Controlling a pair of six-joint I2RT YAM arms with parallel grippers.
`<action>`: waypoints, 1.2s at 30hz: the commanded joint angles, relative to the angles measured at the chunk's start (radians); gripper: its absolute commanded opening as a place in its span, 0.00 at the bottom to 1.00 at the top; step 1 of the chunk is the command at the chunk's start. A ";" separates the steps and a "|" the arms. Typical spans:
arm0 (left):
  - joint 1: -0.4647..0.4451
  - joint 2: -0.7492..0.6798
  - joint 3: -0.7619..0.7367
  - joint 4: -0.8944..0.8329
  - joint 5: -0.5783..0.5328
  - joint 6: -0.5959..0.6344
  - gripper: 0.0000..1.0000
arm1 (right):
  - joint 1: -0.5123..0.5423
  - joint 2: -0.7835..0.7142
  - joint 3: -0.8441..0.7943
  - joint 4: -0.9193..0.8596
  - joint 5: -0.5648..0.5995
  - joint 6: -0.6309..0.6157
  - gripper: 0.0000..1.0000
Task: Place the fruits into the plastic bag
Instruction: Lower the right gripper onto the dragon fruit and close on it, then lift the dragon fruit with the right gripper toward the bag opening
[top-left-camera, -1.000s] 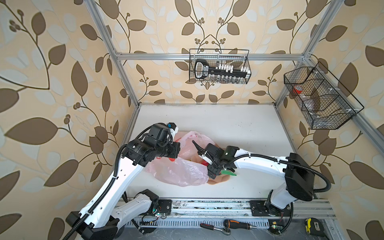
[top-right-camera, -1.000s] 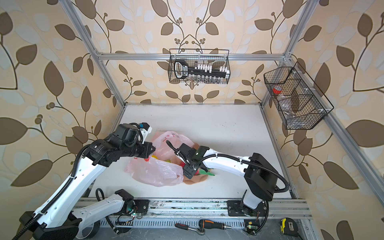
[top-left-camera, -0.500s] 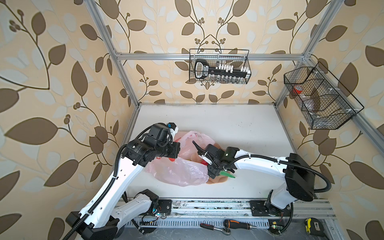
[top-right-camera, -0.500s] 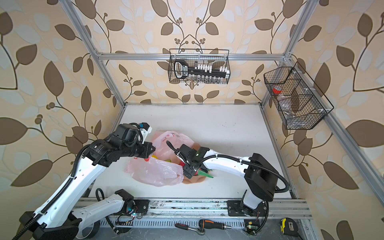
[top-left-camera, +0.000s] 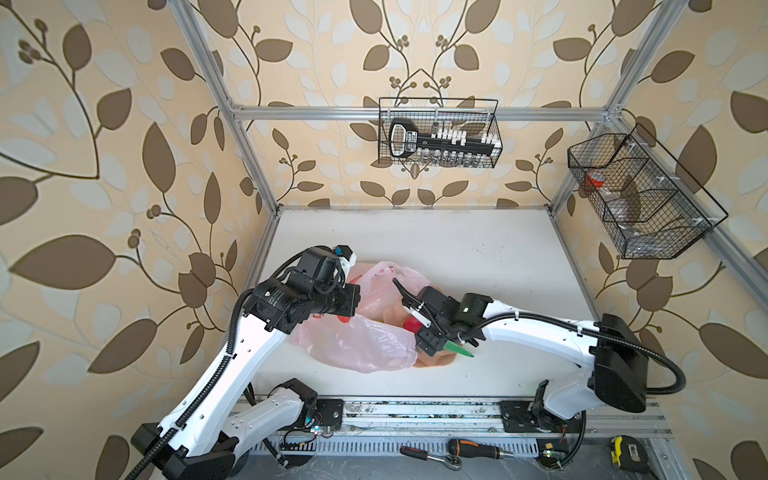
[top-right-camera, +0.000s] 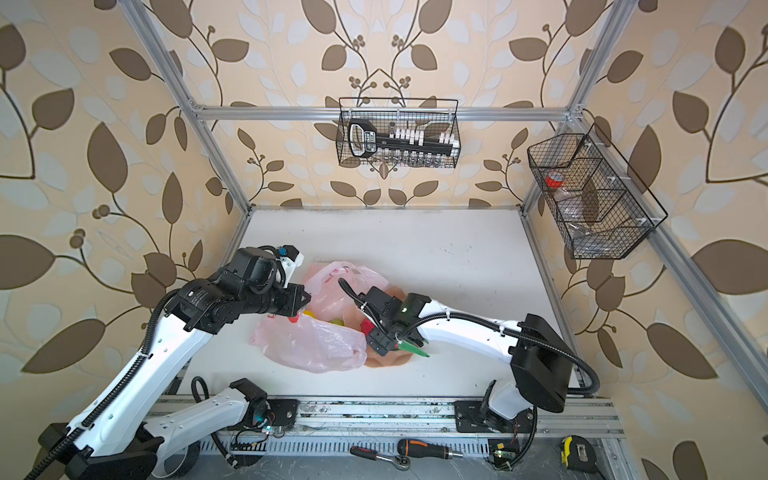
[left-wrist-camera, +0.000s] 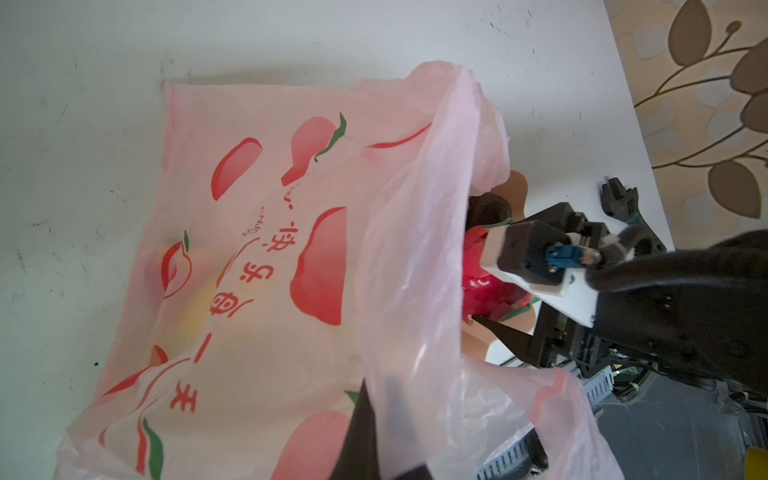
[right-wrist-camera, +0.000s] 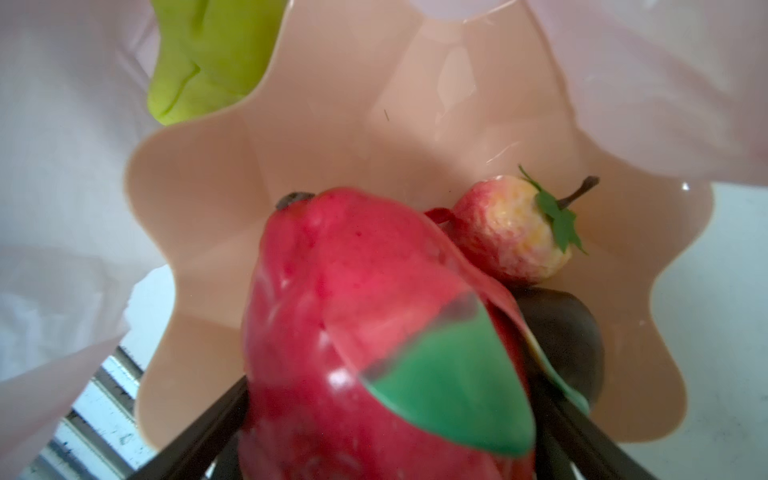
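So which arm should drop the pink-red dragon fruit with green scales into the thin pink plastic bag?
The right. The right gripper has a finger either side of the dragon fruit on the peach scalloped plate; the left gripper is shut on the edge of the plastic bag, holding it open.

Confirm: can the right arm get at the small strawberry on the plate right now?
Probably not: its fingers are clasped around the dragon fruit, which sits in front of the strawberry on the plate.

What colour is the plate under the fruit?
Plain peach, scalloped rim; the plate shows best in the right wrist view.
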 joint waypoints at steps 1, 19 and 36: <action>0.011 -0.011 0.028 -0.007 0.010 0.017 0.00 | -0.015 -0.083 0.019 -0.004 -0.012 0.020 0.45; 0.010 0.002 0.026 0.008 0.032 0.013 0.00 | -0.228 -0.305 -0.062 0.138 -0.351 0.339 0.41; 0.010 -0.001 0.023 0.016 0.049 0.006 0.00 | -0.225 -0.300 -0.299 0.708 -0.574 0.965 0.39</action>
